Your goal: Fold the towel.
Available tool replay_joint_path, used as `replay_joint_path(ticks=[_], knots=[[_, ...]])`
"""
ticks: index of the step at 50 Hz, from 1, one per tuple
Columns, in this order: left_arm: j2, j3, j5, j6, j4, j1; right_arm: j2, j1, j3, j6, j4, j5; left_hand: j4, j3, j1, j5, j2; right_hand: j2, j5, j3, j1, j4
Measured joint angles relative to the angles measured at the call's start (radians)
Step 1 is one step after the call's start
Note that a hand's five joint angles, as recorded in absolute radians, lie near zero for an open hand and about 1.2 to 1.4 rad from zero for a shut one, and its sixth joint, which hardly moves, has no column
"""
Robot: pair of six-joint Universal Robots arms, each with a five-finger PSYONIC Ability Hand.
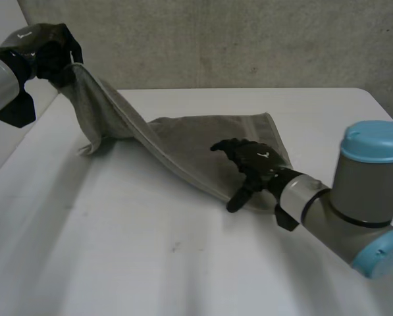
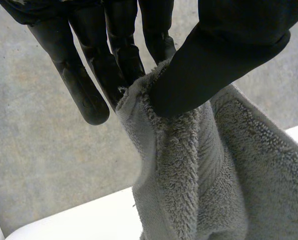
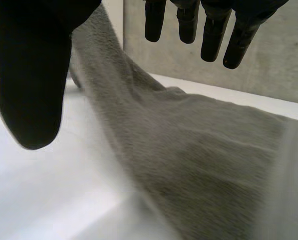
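Note:
A grey towel point(image 1: 183, 148) lies partly on the white table point(image 1: 150, 263), with one end pulled up off it toward the far left. My left hand point(image 1: 54, 56) holds that raised corner high above the table's left edge. Its thumb pinches the towel point(image 2: 198, 165) against the fingers point(image 2: 124, 55) of the left hand point(image 2: 228, 45). My right hand point(image 1: 249, 164) rests over the towel's near right part, fingers spread and straight. Seen from the right wrist, the right hand point(image 3: 29, 75) hovers over the towel point(image 3: 198, 160) with nothing between thumb and fingers.
A grey concrete wall point(image 1: 249, 39) stands behind the table. The table's left edge point(image 1: 12, 158) runs near the raised left arm. Bare table surface lies in front of the towel.

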Motion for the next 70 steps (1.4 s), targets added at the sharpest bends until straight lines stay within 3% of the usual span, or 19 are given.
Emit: replay_joint_path(ticks=[12, 23, 27, 37, 49, 53, 60, 70], knots=[[-0.006, 0.005, -0.002, -0.015, -0.011, 0.0, 0.191, 0.093, -0.146, 0.105, -0.12, 0.103, 0.0, 0.0, 0.0, 0.0, 0.0, 0.0, 0.0, 0.0, 0.0, 0.0], [-0.01, -0.028, -0.004, -0.018, -0.009, 0.015, 0.263, 0.096, -0.185, 0.101, -0.132, 0.192, 0.0, 0.0, 0.0, 0.0, 0.0, 0.237, 0.204, 0.242, 0.288, 0.234], [-0.009, -0.057, -0.003, -0.016, -0.007, 0.037, 0.243, 0.028, -0.161, 0.067, -0.123, 0.216, 0.0, 0.0, 0.0, 0.0, 0.0, 0.368, 0.329, 0.372, 0.433, 0.363], [-0.008, -0.123, 0.006, -0.007, -0.001, 0.081, 0.171, -0.18, -0.073, -0.087, -0.087, 0.162, 0.0, 0.0, 0.0, 0.0, 0.0, 0.465, 0.428, 0.47, 0.545, 0.462], [-0.01, -0.165, 0.006, -0.005, 0.02, 0.103, 0.163, -0.273, -0.061, -0.113, 0.037, 0.061, 0.0, 0.0, 0.0, 0.0, 0.0, 0.489, 0.453, 0.495, 0.573, 0.487], [-0.01, -0.171, 0.006, -0.005, 0.022, 0.104, 0.16, -0.275, -0.056, -0.108, 0.056, 0.038, 0.0, 0.0, 0.0, 0.0, 0.0, 0.439, 0.411, 0.445, 0.505, 0.438], [-0.011, -0.167, 0.006, -0.002, 0.023, 0.104, 0.115, -0.259, -0.025, -0.092, 0.087, 0.006, 0.0, 0.0, 0.0, 0.0, 0.0, 0.127, 0.098, 0.129, 0.148, 0.124], [-0.021, -0.138, 0.005, -0.002, 0.024, 0.103, 0.069, -0.138, 0.011, 0.001, 0.07, -0.012, 0.0, 0.0, 0.0, 0.0, 0.0, 0.102, 0.068, 0.101, 0.12, 0.096]])
